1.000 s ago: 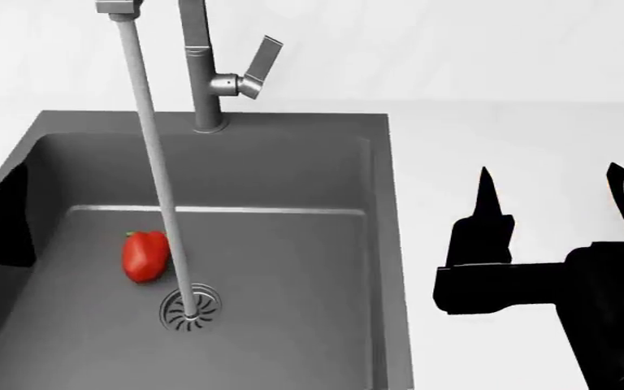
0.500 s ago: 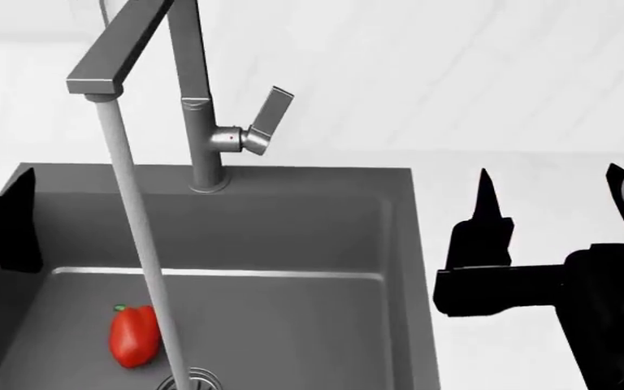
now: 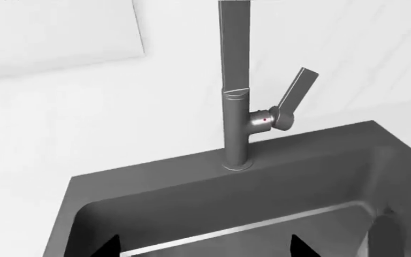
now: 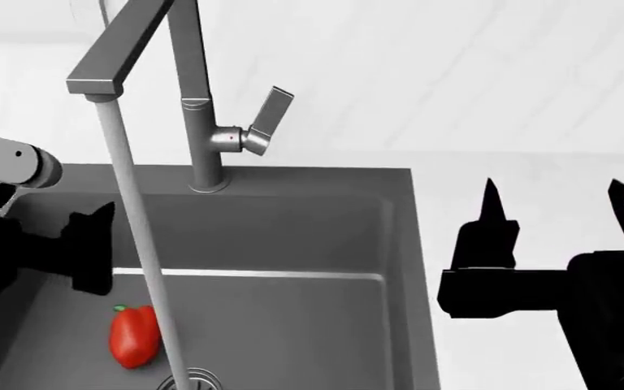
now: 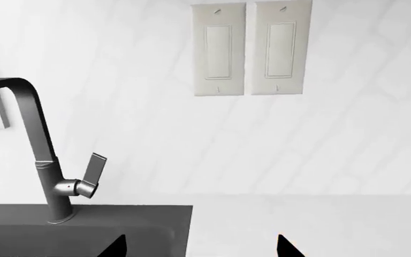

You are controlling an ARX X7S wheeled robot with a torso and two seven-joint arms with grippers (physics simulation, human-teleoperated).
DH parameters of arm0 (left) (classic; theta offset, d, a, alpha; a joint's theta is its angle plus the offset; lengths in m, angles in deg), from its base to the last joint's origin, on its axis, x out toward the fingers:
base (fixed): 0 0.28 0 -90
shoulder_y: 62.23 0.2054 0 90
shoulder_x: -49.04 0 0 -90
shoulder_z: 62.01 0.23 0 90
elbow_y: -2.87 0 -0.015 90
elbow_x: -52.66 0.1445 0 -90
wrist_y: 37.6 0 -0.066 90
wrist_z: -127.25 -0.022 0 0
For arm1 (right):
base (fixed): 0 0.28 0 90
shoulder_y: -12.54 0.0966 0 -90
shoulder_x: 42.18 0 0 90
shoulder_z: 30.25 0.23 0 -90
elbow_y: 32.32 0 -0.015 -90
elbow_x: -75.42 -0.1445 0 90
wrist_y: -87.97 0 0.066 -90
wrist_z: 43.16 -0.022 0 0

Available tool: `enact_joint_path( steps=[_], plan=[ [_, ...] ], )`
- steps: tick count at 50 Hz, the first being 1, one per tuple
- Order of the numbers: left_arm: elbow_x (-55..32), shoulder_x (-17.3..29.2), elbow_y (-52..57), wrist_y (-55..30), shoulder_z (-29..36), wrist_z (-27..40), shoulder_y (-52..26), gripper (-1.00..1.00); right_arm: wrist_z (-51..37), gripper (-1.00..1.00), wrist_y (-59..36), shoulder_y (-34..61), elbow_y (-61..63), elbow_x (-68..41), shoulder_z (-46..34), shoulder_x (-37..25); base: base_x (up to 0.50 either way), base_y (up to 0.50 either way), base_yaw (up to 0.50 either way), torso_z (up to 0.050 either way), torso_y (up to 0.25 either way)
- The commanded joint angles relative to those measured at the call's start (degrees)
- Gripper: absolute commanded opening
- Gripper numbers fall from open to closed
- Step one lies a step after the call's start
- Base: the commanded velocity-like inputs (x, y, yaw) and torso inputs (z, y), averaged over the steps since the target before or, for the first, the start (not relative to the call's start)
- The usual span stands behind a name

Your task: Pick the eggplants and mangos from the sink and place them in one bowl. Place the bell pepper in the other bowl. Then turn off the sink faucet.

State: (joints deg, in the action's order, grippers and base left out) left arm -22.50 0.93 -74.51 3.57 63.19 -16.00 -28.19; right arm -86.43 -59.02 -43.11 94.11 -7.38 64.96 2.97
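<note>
While water runs, our left gripper [image 4: 87,248] has swung over the sink [image 4: 290,236] | fingertips parted, empty | bell pepper [image 4: 133,335] probably next | right gripper [image 4: 556,219] wide.

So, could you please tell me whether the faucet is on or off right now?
On. In the head view a stream of water runs from the faucet spout into the sink, and the lever is tilted up.
</note>
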Motion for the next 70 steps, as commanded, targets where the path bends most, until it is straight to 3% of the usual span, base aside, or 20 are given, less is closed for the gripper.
enact_joint_path(
  steps=[1, 7, 17, 39, 57, 70],
  plan=[
    [-1.26, -7.63, -7.94, -3.99, 3.34, -1.26, -3.87, 1.00, -0.13, 1.00, 0.51, -1.14, -0.40, 0.07, 0.65, 0.57, 0.00, 0.00, 0.00, 0.000, 0.000],
    [2.97, -13.30, -20.82, -2.88, 7.06, -5.93, -4.78, 1.00, -0.19, 1.00, 0.62, -1.00, -0.90, 0.50, 0.03, 1.10, 0.00, 0.00, 0.00, 0.000, 0.000],
    [8.96, -18.73, -36.45, 1.45, 10.11, -13.48, -6.92, 1.00, -1.21, 1.00, 0.46, -0.66, -0.95, -0.49, -0.04, 0.87, 0.00, 0.00, 0.00, 0.000, 0.000],
    [17.39, -25.49, -54.95, 6.70, 16.23, -20.88, -7.63, 1.00, -1.85, 1.00, 0.40, -0.10, -1.71, -1.30, -0.67, 0.72, 0.00, 0.00, 0.00, 0.000, 0.000],
    [19.15, -27.42, -63.92, 11.27, 16.60, -25.51, -7.20, 1.00, -0.64, 1.00, 1.74, -1.91, -1.79, 0.37, -0.69, 1.53, 0.00, 0.00, 0.00, 0.000, 0.000],
    [20.44, -26.66, -61.76, 15.60, 16.34, -24.37, -5.37, 1.00, -0.25, 1.00, 2.30, -2.81, -1.72, 0.64, -0.33, 1.33, 0.00, 0.00, 0.00, 0.001, -0.016]
  ],
)
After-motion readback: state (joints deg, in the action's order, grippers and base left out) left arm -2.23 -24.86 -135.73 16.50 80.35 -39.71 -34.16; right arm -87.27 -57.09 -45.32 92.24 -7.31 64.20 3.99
